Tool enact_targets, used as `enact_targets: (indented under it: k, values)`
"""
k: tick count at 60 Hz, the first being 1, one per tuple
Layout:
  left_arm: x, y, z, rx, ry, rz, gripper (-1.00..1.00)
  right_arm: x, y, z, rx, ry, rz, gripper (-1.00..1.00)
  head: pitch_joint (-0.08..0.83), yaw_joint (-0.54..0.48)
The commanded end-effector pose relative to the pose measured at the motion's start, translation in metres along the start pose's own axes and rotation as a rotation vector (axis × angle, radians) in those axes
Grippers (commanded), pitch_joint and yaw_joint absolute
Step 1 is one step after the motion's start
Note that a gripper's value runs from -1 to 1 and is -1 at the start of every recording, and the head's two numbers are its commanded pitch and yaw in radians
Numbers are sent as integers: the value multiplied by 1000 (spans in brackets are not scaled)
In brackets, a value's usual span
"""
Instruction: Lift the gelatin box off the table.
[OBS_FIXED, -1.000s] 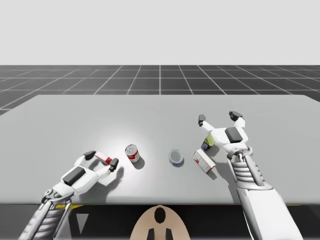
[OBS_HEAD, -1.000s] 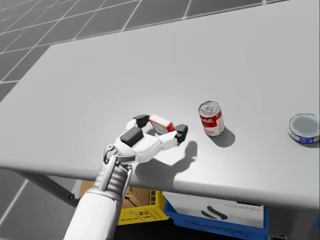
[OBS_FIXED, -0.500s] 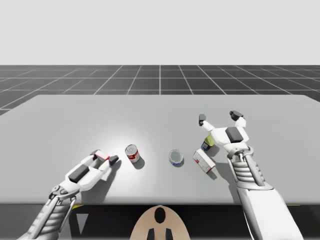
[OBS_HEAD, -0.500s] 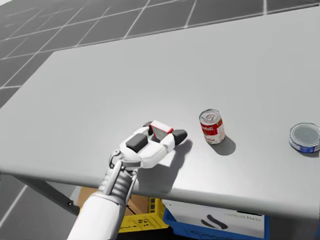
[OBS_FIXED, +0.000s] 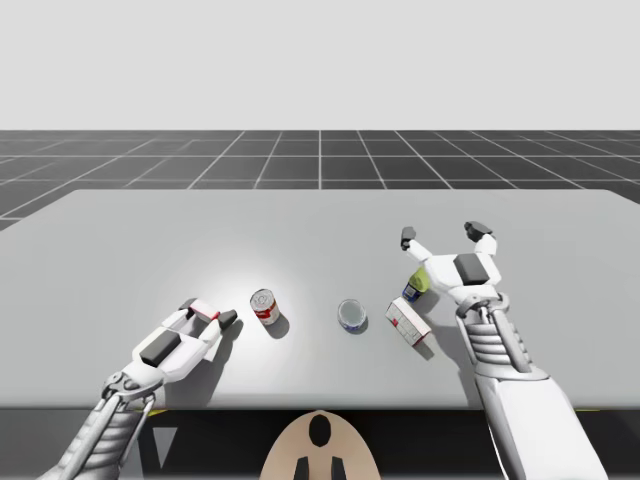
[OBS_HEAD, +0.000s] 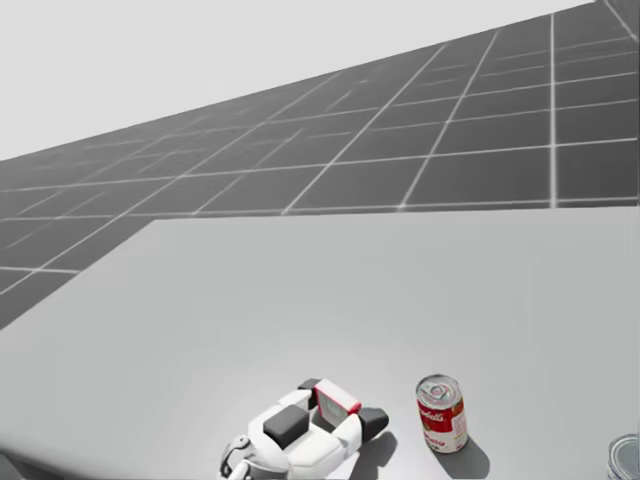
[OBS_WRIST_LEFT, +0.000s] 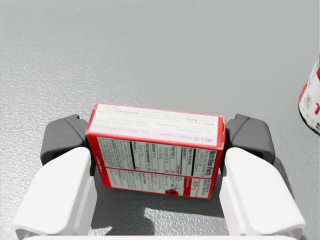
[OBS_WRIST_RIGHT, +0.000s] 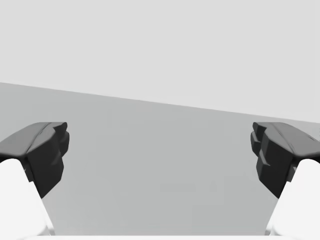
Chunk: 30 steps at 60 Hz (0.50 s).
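A dark floor (OBS_FIXED: 320, 155) ruled in a pale grid lies across the upper half of the high view. Below it spreads the flat, matte grey bench (OBS_FIXED: 320, 230), finely pebbled in the left wrist view.

At the right of the high view the robot's right pincer (OBS_FIXED: 440, 234), smooth white shells tipped with dark pads, stands spread wide with nothing between the pads. At lower left the left pincer (OBS_FIXED: 208, 312) is clamped on the gelatin box (OBS_WRIST_LEFT: 156, 150). Its dark pads (OBS_WRIST_LEFT: 62, 137) press the two short ends of the box. Whether the box has left the surface cannot be told.

A white and red carton (OBS_FIXED: 406, 322) lies askew right of centre. Left of centre, beside the left pincer, a red and white can (OBS_FIXED: 264, 306) stands upright with a metal lid. Between can and carton sits a low blue tin (OBS_FIXED: 351, 314) with a silvery top. The gelatin box is a slim red-edged cardboard slab with a printed white panel. A small yellow and blue thing (OBS_FIXED: 415, 284) sits half hidden under the right hand.
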Motion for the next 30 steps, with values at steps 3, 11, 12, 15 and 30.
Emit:
enact_targets:
  k: [3,11,12,15,30]
  values:
    - [1,2,5,16,19,-21,1000,0,-1,-1,-9,2,5,-1000,342,468]
    - [36,3,17,30,-48,-70,1000,1,-3,-1,-11,3,-3,-1000,348,469]
    - [39,3,18,32,-54,-73,1000,1,-3,-1,-10,3,-4,-1000,348,469]
    - [55,6,23,50,-84,-98,1000,1,-3,-1,-7,3,-9,-1000,349,467]
    - [135,13,52,135,-268,-190,1000,1,-6,-1,23,16,-22,-1000,337,467]
